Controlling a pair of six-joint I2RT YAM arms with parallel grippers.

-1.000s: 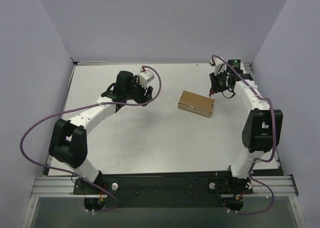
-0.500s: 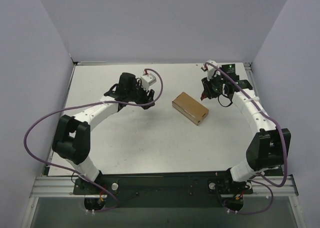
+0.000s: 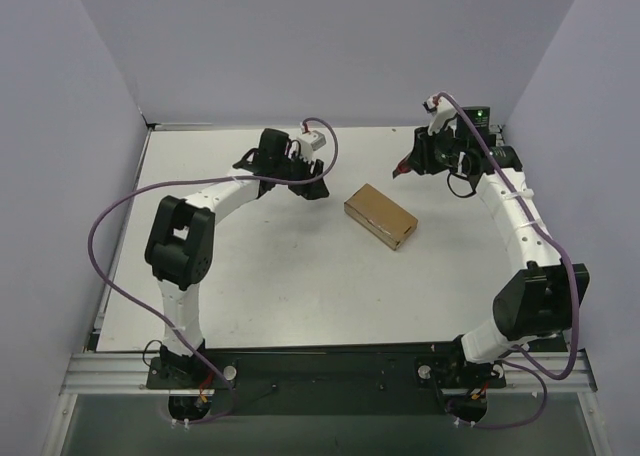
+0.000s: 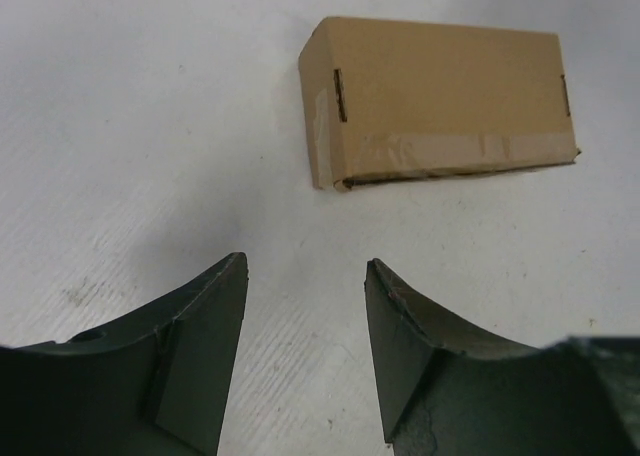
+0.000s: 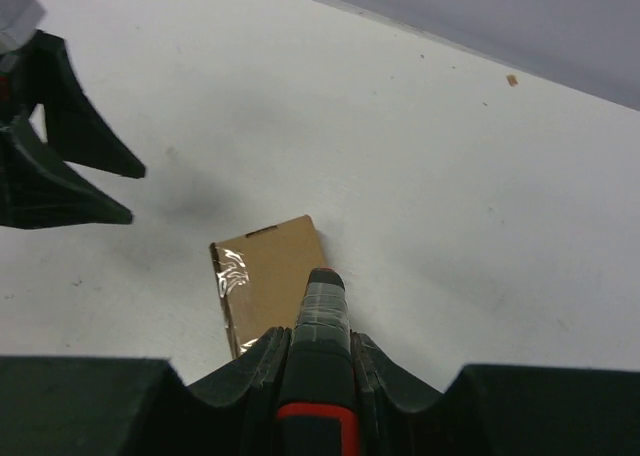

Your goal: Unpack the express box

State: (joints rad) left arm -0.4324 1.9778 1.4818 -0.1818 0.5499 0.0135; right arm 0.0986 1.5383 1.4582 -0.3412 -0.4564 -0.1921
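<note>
The express box (image 3: 381,215), a closed brown carton with a taped seam, lies flat at mid-table. It also shows in the left wrist view (image 4: 440,101) and the right wrist view (image 5: 268,281). My left gripper (image 3: 312,187) is open and empty, low over the table just left of the box; its fingertips (image 4: 232,276) stand a short way from the box's end. My right gripper (image 3: 412,166) hovers behind and right of the box, shut on a red-and-black utility knife (image 5: 320,321) whose taped tip points toward the box.
White table top (image 3: 260,276) inside grey walls. The table's back edge runs behind both grippers. The left gripper's fingers (image 5: 70,166) show at the left of the right wrist view.
The left gripper has swung right toward the box. The right gripper first pushed in and turned the box, then pulled back up and away with the knife.
</note>
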